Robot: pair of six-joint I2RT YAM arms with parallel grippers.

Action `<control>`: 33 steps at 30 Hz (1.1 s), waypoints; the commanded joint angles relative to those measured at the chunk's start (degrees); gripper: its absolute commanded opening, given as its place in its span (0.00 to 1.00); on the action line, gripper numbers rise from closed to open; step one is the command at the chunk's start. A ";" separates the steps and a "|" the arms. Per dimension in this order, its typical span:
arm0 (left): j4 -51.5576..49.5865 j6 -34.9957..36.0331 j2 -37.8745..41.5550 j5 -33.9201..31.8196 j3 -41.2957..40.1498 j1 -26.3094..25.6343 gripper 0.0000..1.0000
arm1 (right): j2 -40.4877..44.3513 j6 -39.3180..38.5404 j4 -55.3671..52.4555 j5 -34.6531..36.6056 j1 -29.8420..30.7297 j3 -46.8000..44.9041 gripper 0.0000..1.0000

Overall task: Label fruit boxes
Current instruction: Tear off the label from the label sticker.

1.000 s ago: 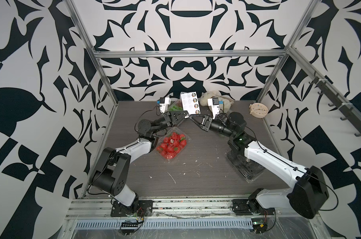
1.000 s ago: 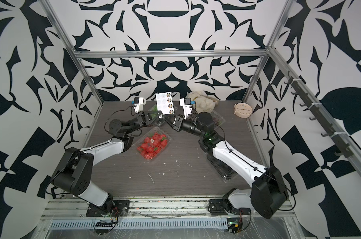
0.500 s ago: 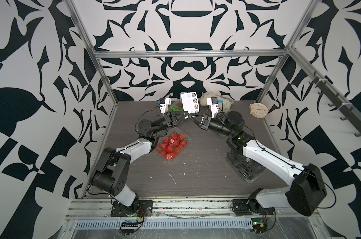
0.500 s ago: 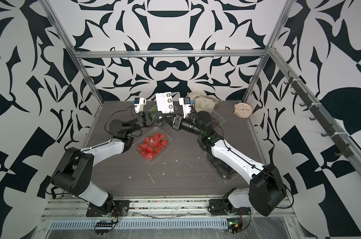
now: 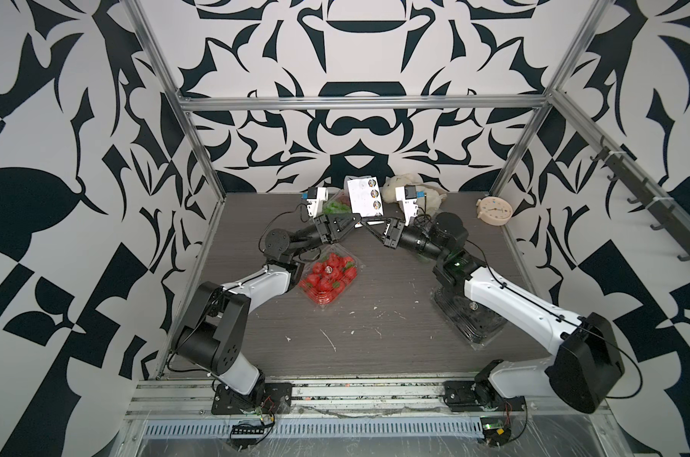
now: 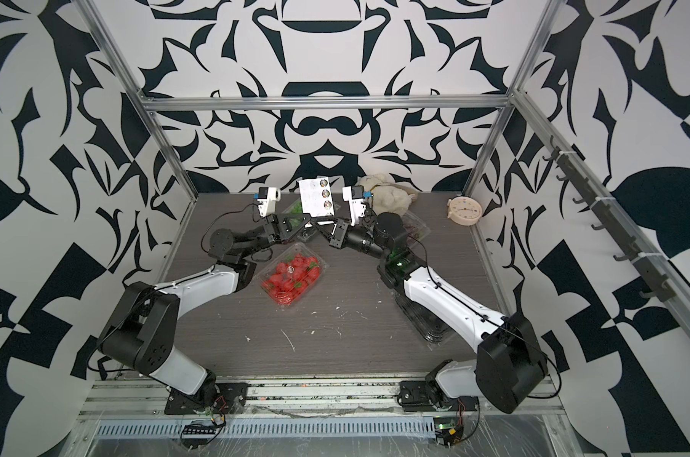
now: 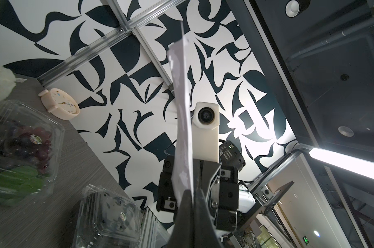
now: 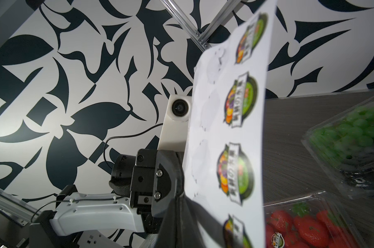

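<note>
Now your left gripper is shut tight on the bottom edge of the sheet. The sheet stands up from it, a bit above the middle of both top views. The left wrist view shows the paper going down between the two dark fingers with no gap. Your right gripper comes in from the right side and meets it tip to tip. Its jaws are shut too, on the same bottom edge of the sheet, as the right wrist view shows. Round stickers run down one side of the sheet. The strawberry box lies closed on the table, just below the two grippers and a little left of the middle, with a small round sticker on its lid. A grape box with green and dark red grapes sits behind the left gripper, near the back wall. The other grape box is right of the middle, partly hidden by your right arm. The avocado box sits in the lower right part of the table, under that arm. A clock stands at the back right.
</note>
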State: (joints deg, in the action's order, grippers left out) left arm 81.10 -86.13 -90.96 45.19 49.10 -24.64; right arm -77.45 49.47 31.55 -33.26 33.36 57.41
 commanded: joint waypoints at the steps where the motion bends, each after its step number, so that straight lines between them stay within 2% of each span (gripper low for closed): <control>1: 1.49 0.83 0.75 1.13 -0.07 -0.41 0.00 | -0.06 -0.33 3.08 0.56 -0.09 2.71 0.00; 6: 1.44 0.95 1.08 0.95 -0.02 -0.32 0.00 | 0.04 -0.55 2.99 0.87 -0.07 2.42 0.00; 7: 1.42 0.88 1.14 1.03 0.02 -0.32 0.02 | 0.16 -0.68 2.99 0.82 -0.12 2.40 0.00; 9: 1.43 0.70 1.30 0.90 0.03 -0.08 0.17 | 0.38 -0.87 3.17 0.74 -0.07 2.12 0.00; 11: 1.37 0.36 1.34 0.87 0.25 0.50 0.26 | 0.66 -1.04 3.56 0.34 -0.11 1.75 0.00; 19: 1.43 -0.63 1.12 0.78 1.48 2.00 0.31 | 0.90 -1.70 3.00 -1.58 -0.13 1.30 0.00; 23: 1.42 -0.88 0.57 0.78 2.53 2.41 0.31 | 0.86 -2.01 2.55 -2.66 -0.05 1.04 0.00; 28: 1.43 -1.33 -0.22 0.95 3.85 2.41 0.25 | 0.57 -2.38 1.77 -3.64 0.01 1.30 0.00; 30: 1.38 -1.35 -0.29 1.03 4.16 2.41 0.20 | 0.42 -2.41 1.53 -3.83 0.10 1.25 0.00; 33: 1.47 -1.24 -0.57 1.20 4.08 2.32 0.08 | 0.39 -2.45 1.45 -3.76 0.12 1.22 0.00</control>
State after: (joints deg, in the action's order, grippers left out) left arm 81.10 -87.59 -90.96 45.34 51.75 -22.46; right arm -77.45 48.12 30.96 -35.94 33.36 57.45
